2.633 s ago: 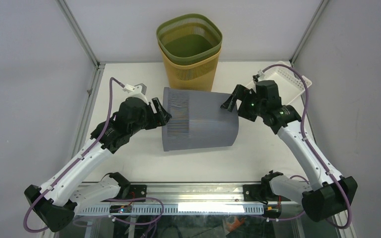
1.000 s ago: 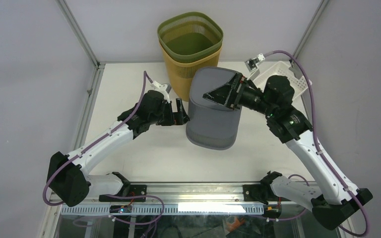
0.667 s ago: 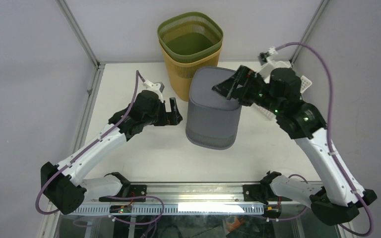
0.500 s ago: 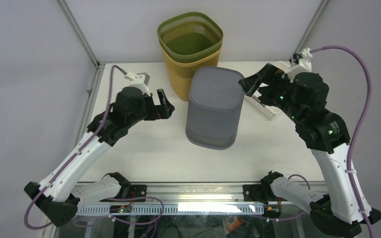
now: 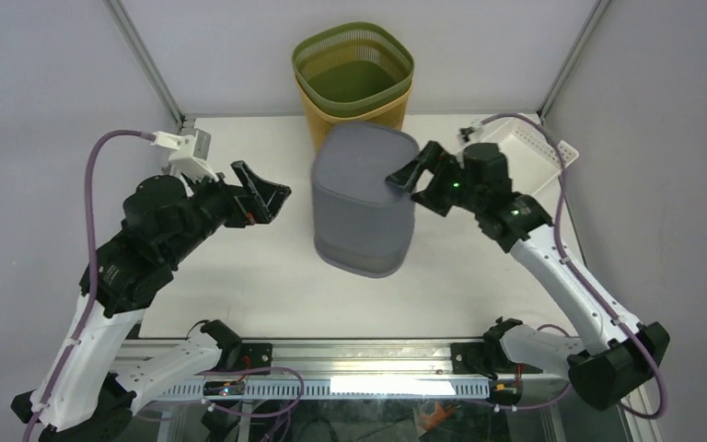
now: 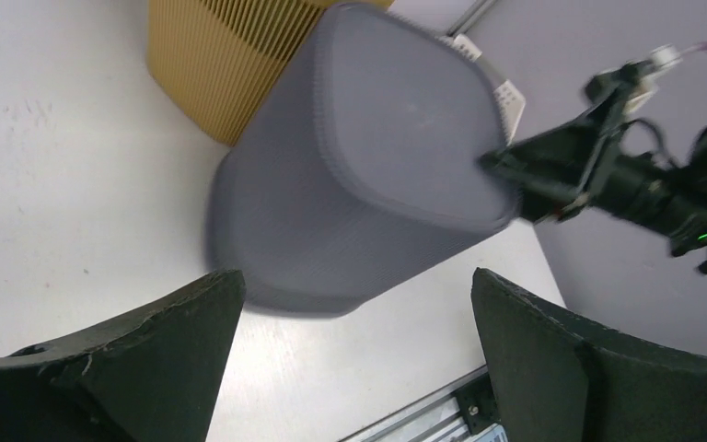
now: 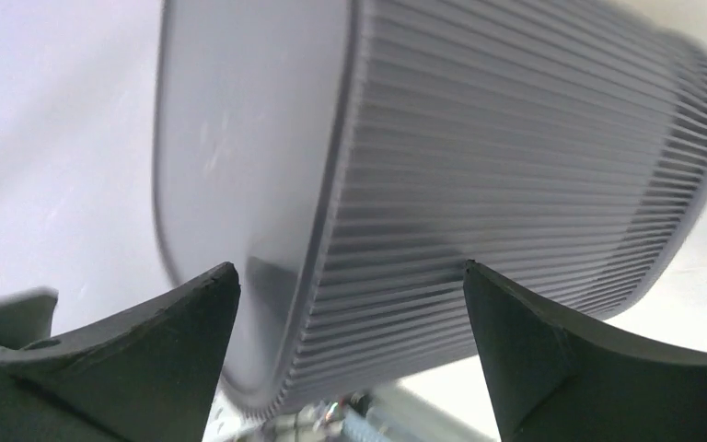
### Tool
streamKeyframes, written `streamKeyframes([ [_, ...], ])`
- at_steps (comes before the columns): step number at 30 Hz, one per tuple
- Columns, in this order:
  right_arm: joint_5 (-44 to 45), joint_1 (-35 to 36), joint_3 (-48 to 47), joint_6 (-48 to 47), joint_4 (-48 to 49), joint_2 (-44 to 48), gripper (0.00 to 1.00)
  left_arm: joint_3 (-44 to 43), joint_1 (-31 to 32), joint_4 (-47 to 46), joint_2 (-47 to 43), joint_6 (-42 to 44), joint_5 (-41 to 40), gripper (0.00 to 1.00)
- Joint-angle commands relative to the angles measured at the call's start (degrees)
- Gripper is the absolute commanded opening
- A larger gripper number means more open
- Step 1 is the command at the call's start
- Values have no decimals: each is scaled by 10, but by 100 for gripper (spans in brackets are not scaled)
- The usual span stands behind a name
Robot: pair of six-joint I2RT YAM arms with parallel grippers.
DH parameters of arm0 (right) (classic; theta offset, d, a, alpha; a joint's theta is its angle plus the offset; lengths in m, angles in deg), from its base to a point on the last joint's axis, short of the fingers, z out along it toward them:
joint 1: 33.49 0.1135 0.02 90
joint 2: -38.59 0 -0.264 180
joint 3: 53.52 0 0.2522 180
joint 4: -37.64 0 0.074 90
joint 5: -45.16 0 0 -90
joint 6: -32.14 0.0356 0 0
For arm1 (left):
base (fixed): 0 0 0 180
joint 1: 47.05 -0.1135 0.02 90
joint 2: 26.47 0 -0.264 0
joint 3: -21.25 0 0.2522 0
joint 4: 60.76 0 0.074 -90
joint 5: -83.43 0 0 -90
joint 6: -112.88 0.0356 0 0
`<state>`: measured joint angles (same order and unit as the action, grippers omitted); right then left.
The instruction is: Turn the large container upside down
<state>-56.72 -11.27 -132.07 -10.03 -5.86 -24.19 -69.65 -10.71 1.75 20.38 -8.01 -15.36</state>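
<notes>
The large grey ribbed container (image 5: 364, 198) stands upside down on the table, closed base up, rim on the surface. It shows in the left wrist view (image 6: 368, 166) and fills the right wrist view (image 7: 479, 166). My right gripper (image 5: 410, 175) is open at the container's upper right edge, close against it or touching. My left gripper (image 5: 262, 198) is open and empty, raised to the left of the container and apart from it.
A green basket nested in a yellow one (image 5: 353, 87) stands just behind the grey container, almost touching it. A white tray (image 5: 538, 147) lies at the back right. Cage posts and walls close in the table on both sides.
The container went from lying on its side to standing base up, then shifted left. My left gripper pulled back to the left and rose. My right gripper let go, swung away, then came back to the base edge.
</notes>
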Motion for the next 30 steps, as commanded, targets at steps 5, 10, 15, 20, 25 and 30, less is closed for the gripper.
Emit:
streamKeyframes([
  [5, 26, 250, -18, 197, 289, -147, 99, -75, 0, 26, -23, 7, 7, 99],
  [10, 59, 255, -103, 108, 132, -156, 99, -90, 0, 92, -19, 34, 29, 99],
  [15, 191, 215, 24, 45, 32, 16, 99, -66, 0, 87, -8, 76, 200, 98],
  [20, 295, 155, 76, 42, -98, 165, 99, -26, 1, 7, 28, 76, 286, 98],
  [25, 337, 145, 74, 50, -158, 217, 99, -57, 32, -34, 81, 96, 310, 99],
  [30, 341, 145, 58, 56, -172, 190, 99, -79, 245, -74, 172, 104, 169, 99],
])
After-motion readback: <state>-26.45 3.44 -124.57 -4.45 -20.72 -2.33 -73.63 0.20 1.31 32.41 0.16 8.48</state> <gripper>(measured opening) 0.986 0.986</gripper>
